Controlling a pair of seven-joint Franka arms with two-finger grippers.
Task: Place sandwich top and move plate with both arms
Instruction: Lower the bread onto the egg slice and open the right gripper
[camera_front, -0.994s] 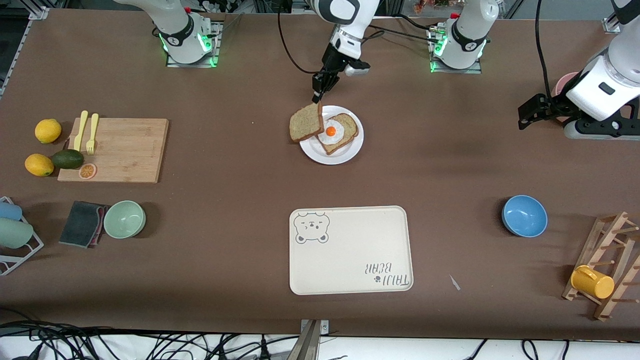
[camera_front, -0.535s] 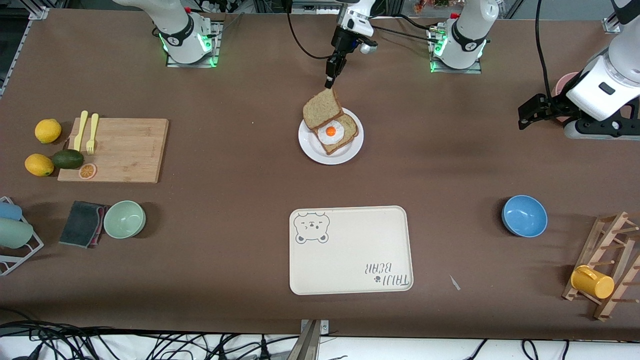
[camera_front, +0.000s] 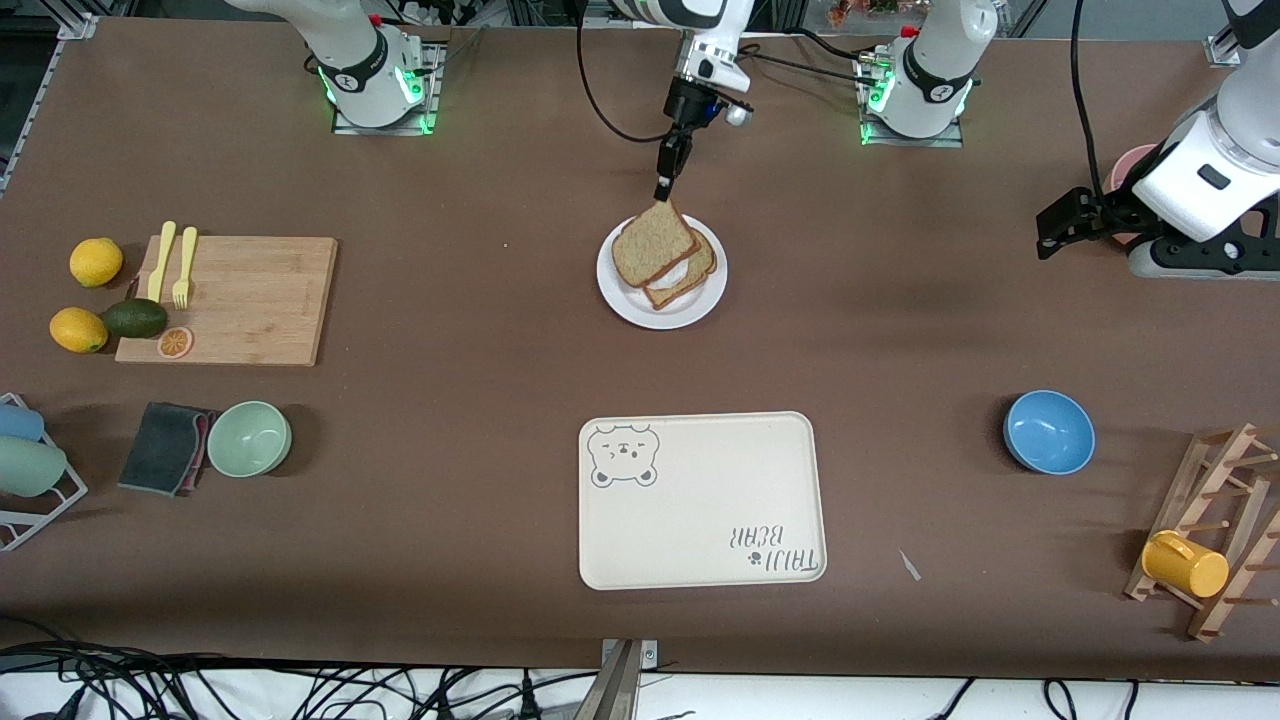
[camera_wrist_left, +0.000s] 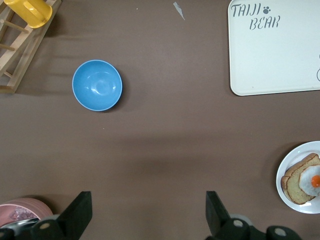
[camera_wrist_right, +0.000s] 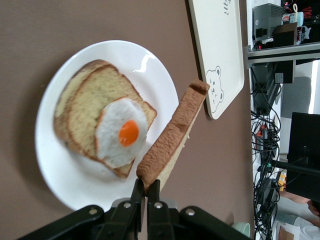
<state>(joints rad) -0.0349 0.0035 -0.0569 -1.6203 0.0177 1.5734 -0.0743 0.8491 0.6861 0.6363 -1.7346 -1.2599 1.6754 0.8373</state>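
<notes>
The sandwich top (camera_front: 652, 247), a plain brown slice, hangs tilted over the white plate (camera_front: 612, 290). My right gripper (camera_front: 664, 186) is shut on the slice's crust corner. In the right wrist view the right gripper (camera_wrist_right: 146, 187) pinches the sandwich top (camera_wrist_right: 175, 135) on edge, beside the egg-topped slice (camera_wrist_right: 105, 125) that lies on the plate (camera_wrist_right: 65, 185). From the front camera the held slice covers most of the egg. My left gripper (camera_front: 1060, 225) waits open above bare table at the left arm's end. The left wrist view shows the left gripper (camera_wrist_left: 147, 215) with nothing between its fingers.
A cream bear-printed tray (camera_front: 700, 500) lies nearer the front camera than the plate. A blue bowl (camera_front: 1048, 431) and a wooden rack (camera_front: 1215, 530) with a yellow mug sit toward the left arm's end. A cutting board (camera_front: 235, 298), fruit and a green bowl (camera_front: 249, 438) sit toward the right arm's end.
My right gripper has carried the sandwich top from the plate's edge to above the egg slice, which it now mostly covers in the front view. The left arm has not moved.
</notes>
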